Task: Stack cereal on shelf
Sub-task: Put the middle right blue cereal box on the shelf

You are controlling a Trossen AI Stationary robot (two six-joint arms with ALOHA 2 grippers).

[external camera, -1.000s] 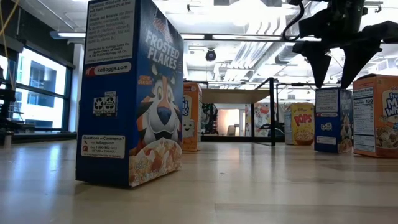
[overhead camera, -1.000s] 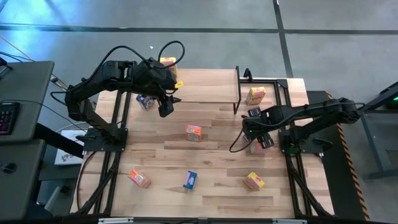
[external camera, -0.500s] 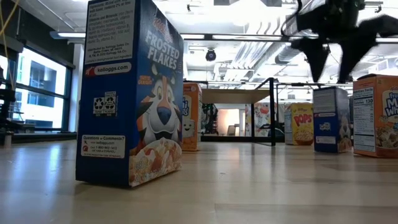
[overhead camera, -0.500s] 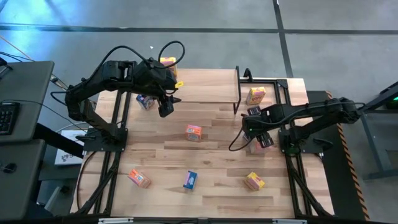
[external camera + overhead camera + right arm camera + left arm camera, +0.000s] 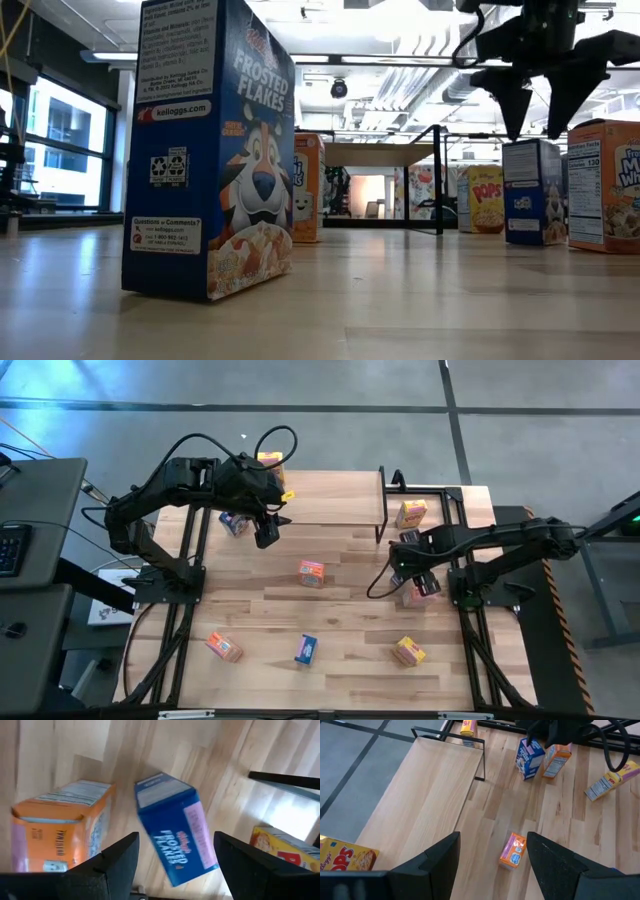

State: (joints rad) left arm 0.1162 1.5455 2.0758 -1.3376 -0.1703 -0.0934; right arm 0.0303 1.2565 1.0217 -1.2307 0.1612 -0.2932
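The right arm covers most of what sits under it in the high view: the small blue cardboard cereal box (image 5: 175,827) and the orange-red cardboard cereal box (image 5: 62,832) beside it show only as slivers there, but the right wrist view has them plainly, standing just apart on the large wooden tabletop (image 5: 350,620). The right gripper (image 5: 404,559) hangs above these two, its dark fingers (image 5: 112,862) spread and holding nothing. A yellow box (image 5: 282,847) is cut off at the frame edge of that wrist view.

The low rectangular shelf with a light wood plank top and thin black legs (image 5: 335,498) stands at the far edge of the table. One yellow cereal box (image 5: 270,459) stands at its left end, half hidden behind the left arm; the rest of the plank is bare. The left gripper (image 5: 266,532) hovers just in front of the shelf's left part, fingers (image 5: 432,862) apart and empty. Under that arm a blue box (image 5: 233,522) is mostly hidden.

Another yellow box (image 5: 411,513) stands just right of the shelf. Across the open table lie an orange-red box (image 5: 311,572), a second orange-red one (image 5: 224,647), a blue one (image 5: 306,649) and a yellow one (image 5: 407,651).
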